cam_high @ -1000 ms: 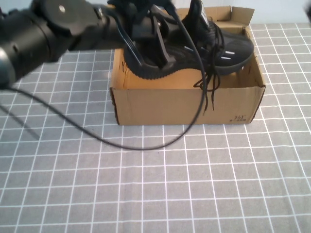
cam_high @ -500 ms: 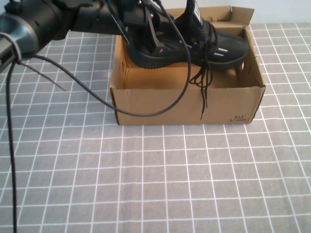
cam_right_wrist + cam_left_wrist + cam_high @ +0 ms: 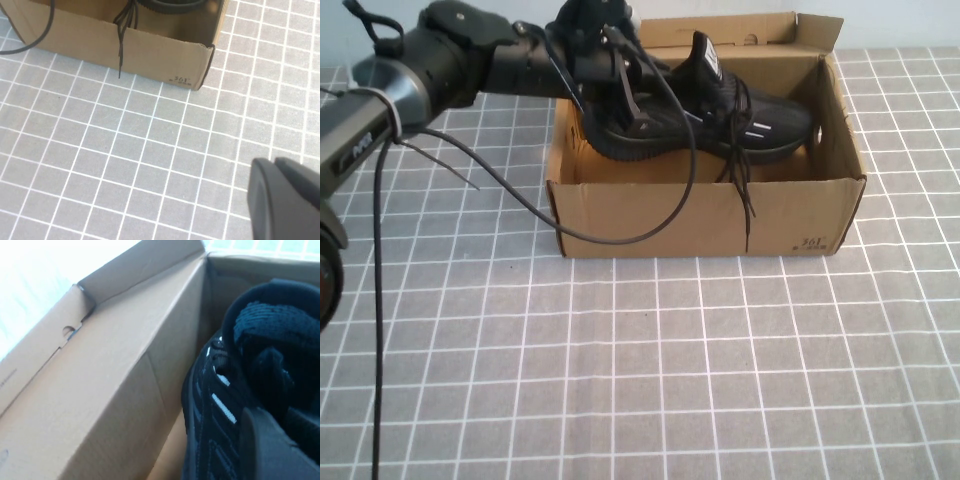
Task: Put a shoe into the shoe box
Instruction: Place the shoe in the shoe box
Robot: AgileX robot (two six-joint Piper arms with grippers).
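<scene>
The black shoe [image 3: 740, 125] lies tilted inside the open brown shoe box [image 3: 700, 215], toe toward the box's right end and heel raised at its left end. My left gripper [image 3: 623, 100] is shut on the shoe's heel, reaching in from the upper left. Black laces [image 3: 747, 205] hang over the box's front wall. In the left wrist view the shoe [image 3: 215, 405] sits against the inner box wall [image 3: 125, 380], with one of my fingers [image 3: 265, 450] pressed on it. My right gripper [image 3: 275, 165] is shut and empty, hovering over the table in front of the box corner [image 3: 200, 65].
A grey cloth with a white grid [image 3: 650, 370] covers the table. The left arm's black cable [image 3: 620, 238] loops down in front of the box. The box's lid flap [image 3: 760, 30] stands up at the back.
My left gripper has lowered the shoe from above the box rim down into the box. The arm has come down with the shoe.
</scene>
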